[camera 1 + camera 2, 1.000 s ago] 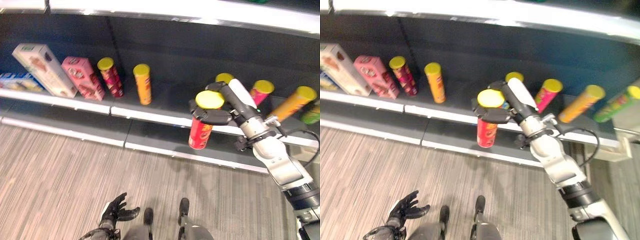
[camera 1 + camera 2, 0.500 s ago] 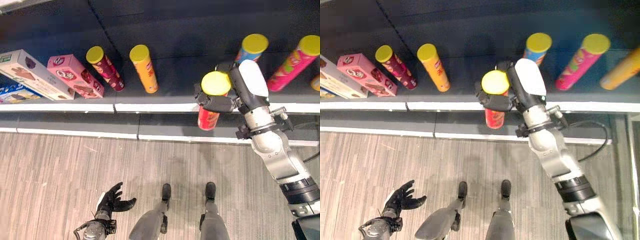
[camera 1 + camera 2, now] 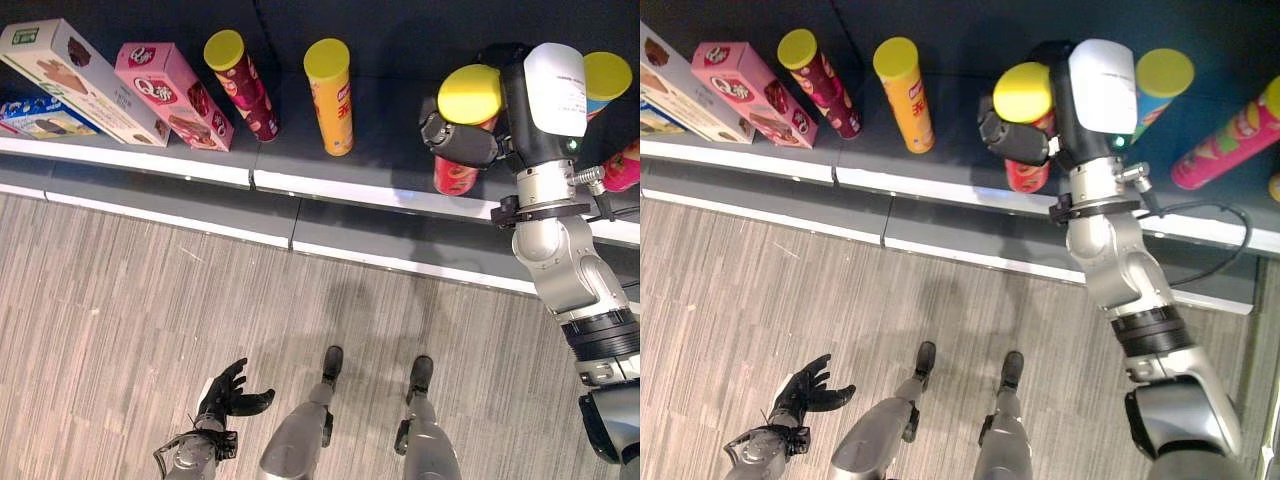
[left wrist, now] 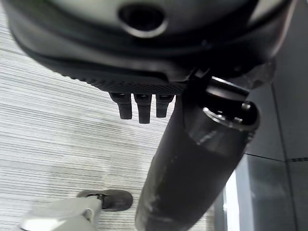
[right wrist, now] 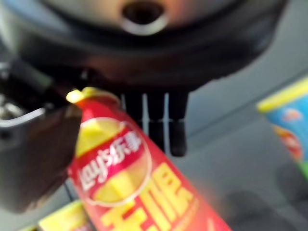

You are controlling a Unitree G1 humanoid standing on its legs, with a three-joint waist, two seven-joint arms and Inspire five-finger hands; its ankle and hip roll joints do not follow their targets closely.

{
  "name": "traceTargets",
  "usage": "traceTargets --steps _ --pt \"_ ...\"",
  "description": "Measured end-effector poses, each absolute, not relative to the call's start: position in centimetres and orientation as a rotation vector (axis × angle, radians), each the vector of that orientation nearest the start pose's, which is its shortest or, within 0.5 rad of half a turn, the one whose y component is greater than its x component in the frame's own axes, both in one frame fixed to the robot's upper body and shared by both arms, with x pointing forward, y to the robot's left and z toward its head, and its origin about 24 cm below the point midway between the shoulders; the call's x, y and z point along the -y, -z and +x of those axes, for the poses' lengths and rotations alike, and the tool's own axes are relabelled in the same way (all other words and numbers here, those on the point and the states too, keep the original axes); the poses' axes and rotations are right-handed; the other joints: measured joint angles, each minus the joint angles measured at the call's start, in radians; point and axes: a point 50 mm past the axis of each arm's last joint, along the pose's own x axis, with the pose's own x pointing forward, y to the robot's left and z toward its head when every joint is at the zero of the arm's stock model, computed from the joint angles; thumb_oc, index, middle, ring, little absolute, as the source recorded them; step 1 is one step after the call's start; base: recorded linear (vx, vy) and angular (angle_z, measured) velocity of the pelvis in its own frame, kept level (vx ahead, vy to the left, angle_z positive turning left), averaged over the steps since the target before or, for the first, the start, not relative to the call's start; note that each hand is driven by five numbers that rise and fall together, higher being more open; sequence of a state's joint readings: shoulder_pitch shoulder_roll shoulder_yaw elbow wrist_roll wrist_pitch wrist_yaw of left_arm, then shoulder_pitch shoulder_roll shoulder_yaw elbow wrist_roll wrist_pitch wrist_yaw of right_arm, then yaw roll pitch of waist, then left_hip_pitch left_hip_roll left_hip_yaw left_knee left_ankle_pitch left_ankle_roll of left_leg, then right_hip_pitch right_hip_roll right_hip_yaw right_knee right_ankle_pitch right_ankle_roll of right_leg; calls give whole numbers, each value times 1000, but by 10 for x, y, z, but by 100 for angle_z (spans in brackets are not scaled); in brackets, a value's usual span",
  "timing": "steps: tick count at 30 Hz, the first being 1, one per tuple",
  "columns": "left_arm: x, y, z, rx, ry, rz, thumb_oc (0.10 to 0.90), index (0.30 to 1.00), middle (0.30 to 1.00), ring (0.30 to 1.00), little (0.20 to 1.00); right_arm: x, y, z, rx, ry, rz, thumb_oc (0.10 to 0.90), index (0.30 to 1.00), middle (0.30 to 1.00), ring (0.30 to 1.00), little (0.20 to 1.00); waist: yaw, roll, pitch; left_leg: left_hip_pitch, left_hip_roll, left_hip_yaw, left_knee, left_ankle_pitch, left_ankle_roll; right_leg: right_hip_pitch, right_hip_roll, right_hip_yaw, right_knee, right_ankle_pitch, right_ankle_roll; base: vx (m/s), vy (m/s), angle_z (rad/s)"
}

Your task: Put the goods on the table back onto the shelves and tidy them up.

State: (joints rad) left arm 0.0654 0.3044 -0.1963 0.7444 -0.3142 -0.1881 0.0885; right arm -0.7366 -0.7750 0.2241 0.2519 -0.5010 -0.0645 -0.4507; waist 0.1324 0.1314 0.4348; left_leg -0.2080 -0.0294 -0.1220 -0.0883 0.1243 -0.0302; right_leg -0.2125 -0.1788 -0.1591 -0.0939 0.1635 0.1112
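At the upper right of the left eye view, the right hand [image 3: 478, 135] has its dark fingers curled round a red cylindrical chip can with a yellow plastic lid [image 3: 462, 140], gripping it just below the lid; the can's base sits over the front part of the dark grey shelf board with a white front edge [image 3: 300, 186], though contact cannot be told. Further left along the shelf stand an orange can with a yellow lid [image 3: 331, 96], a maroon can with a yellow lid [image 3: 241, 71], a pink carton [image 3: 172, 93] and a white carton [image 3: 72, 80]. A blue can with a yellow lid [image 3: 1156, 85] shows behind the hand. At the lower left, the left hand [image 3: 229, 393] hangs over the striped grey floor [image 3: 120, 290], fingers loosely spread, holding nothing.
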Motion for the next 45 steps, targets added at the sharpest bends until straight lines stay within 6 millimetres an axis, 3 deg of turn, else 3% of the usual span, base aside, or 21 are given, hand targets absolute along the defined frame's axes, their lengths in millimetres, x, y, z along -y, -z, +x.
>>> traceTargets --steps 3,7,15,25,34,38,45 --pt "-225 102 172 -624 -146 92 800 900 900 900 900 229 -260 337 776 461 -1191 400 300 300 300 300 6 12 10 -18 0 -11 0 5 0 -11 0 -9 0 0 0 -10 -33 12" --pt "-222 97 183 -591 -140 79 800 900 900 900 900 230 -267 337 791 490 -1196 400 300 300 300 300 19 50 29 -32 0 -38 0 10 -5 -12 4 -32 0 -1 -2 -2 -32 17" --pt "-214 93 191 -567 -107 81 800 900 900 900 900 234 -287 342 820 560 -1183 400 300 300 300 300 21 48 32 -45 -2 -61 0 14 -9 -11 4 -59 0 -2 -1 8 -18 9" --pt "-215 95 190 -577 -111 86 800 900 900 900 900 257 -287 350 732 672 -1154 400 300 300 300 300 22 47 33 -63 -3 -76 0 20 -9 -22 3 -73 0 -4 0 7 -13 4" --pt "-209 92 196 -560 -100 84 800 900 900 900 900 263 -290 352 718 719 -1063 400 300 300 300 300 28 48 33 -69 -3 -76 0 20 -9 -28 0 -72 0 -6 0 0 0 0" --pt "-199 66 208 -420 -50 57 800 900 900 900 900 272 -293 349 712 757 -1078 400 300 300 300 300 48 53 34 -71 -3 -77 0 20 -9 -29 -1 -73 0 -6 0 0 0 0" --pt "-197 47 219 -330 -19 57 800 900 900 900 900 274 -295 349 711 785 -1066 400 300 300 300 300 49 53 34 -71 -3 -77 0 20 -9 -29 -1 -74 0 -6 0 0 0 0"
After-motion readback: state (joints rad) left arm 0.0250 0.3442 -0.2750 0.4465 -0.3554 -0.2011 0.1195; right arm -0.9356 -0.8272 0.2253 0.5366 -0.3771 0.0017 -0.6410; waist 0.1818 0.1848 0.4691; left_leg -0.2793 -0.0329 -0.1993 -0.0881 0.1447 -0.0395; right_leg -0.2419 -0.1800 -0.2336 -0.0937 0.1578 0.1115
